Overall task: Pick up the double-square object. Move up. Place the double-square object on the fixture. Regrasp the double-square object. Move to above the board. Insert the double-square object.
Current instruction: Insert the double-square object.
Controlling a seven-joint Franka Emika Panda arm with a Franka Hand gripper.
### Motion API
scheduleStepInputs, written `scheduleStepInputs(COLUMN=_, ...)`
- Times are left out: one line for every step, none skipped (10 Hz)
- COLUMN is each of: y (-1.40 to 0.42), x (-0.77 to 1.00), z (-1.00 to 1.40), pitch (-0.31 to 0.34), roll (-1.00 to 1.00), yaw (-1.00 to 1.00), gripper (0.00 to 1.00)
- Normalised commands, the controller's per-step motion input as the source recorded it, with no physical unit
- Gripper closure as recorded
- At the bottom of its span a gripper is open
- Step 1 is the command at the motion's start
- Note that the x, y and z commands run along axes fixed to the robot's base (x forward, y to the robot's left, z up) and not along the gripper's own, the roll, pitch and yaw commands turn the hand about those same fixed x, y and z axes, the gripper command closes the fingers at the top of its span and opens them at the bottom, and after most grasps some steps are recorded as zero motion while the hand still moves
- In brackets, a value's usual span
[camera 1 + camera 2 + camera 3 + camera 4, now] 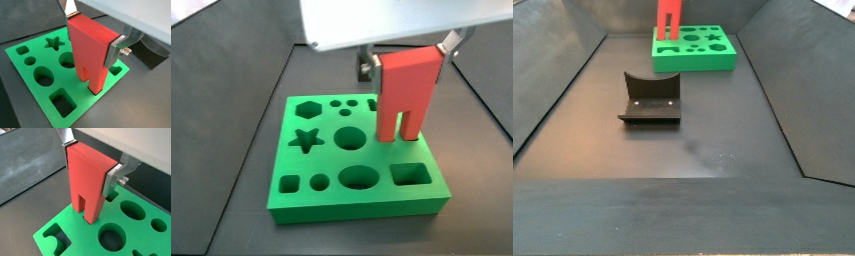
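My gripper (93,32) is shut on the top end of the double-square object (90,55), a red block held upright with its two square prongs pointing down. Both wrist views show silver fingers (115,178) clamping its narrow sides. The prongs hang close over the green board (41,56), near an edge of its top face among the shaped holes; I cannot tell whether they touch. In a side view the double-square object (409,90) stands over the board (358,205) on its right side. The fixture (649,100), dark and notched, sits apart on the floor nearer the camera.
Dark sloped walls (553,90) enclose the floor on all sides. The board (694,60) lies at the far end of this bin. The board's holes include a star (305,140), circles and squares.
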Motion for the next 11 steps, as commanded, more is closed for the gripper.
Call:
scheduleStepInputs(y=-0.48, x=0.16, z=-0.97, pitch=0.0, roll=0.18, yaw=0.02, gripper=1.0)
scheduleStepInputs(y=-0.47, x=0.02, z=-0.83, pitch=0.026, roll=0.23, yaw=0.0, gripper=1.0)
scheduleStepInputs(y=-0.13, x=0.18, z=-0.91, pitch=0.11, roll=0.05, yaw=-0.23, gripper=1.0)
scheduleStepInputs(y=0.0, x=0.41, z=-0.93, pitch=0.124, roll=0.0, yaw=-0.35, gripper=1.0)
scheduleStepInputs(y=0.12, x=0.69, z=-0.79, pitch=0.17, roll=-0.07, yaw=-0.15, gripper=1.0)
scheduleStepInputs(y=0.15, x=0.87, z=-0.87, pitch=0.19, roll=-0.02, yaw=-0.04, gripper=1.0)
scheduleStepInputs(y=0.22, x=0.85, z=-0.86, pitch=0.224, roll=0.0, yaw=-0.01, gripper=1.0)
scheduleStepInputs(y=0.07, x=0.81, z=-0.73, pitch=0.276, roll=0.0, yaw=0.1, gripper=1.0)
scheduleStepInputs(y=0.02, x=0.76, z=-0.58, pitch=0.341, roll=0.0, yaw=0.23, gripper=1.0)
scheduleStepInputs(y=0.03, x=0.71, z=-0.51, pitch=0.383, roll=0.0, yaw=0.19, gripper=1.0)
scheduleStepInputs(y=0.05, x=0.72, z=-0.48, pitch=0.394, roll=0.0, yaw=0.18, gripper=1.0)
